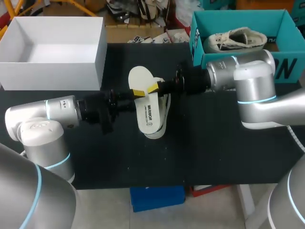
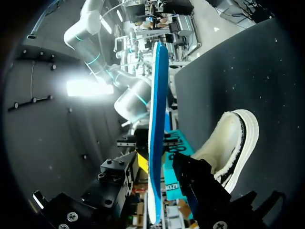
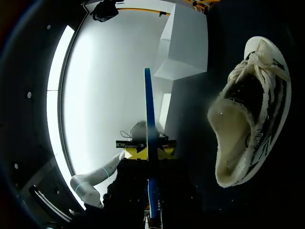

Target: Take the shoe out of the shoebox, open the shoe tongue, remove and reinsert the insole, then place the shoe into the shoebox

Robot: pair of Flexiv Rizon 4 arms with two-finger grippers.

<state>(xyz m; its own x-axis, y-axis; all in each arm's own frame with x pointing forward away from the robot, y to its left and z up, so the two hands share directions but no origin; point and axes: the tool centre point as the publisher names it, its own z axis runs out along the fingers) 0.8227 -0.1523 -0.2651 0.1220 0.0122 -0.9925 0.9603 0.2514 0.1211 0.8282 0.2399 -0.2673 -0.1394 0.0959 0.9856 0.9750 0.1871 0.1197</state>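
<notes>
A white insole (image 1: 140, 78) with a blue underside hangs above the middle of the black table, held edge-on (image 2: 157, 119) (image 3: 150, 119). My right gripper (image 1: 153, 88) (image 3: 151, 152) is shut on its side, yellow tips pressed to both faces. From the opposite side my left gripper (image 1: 138, 93) (image 2: 159, 167) straddles the insole. Its jaws stand open: one finger is near the insole, and a gap shows at the other. The cream shoe (image 1: 166, 109) (image 2: 233, 143) (image 3: 248, 109) lies on the table just under the insole, its mouth open.
A white open box (image 1: 100, 57) (image 3: 186, 43) stands at the back left. At the back right, a teal shoebox (image 1: 198, 43) holds a second cream shoe (image 1: 236, 40). Both arms meet over the table's middle.
</notes>
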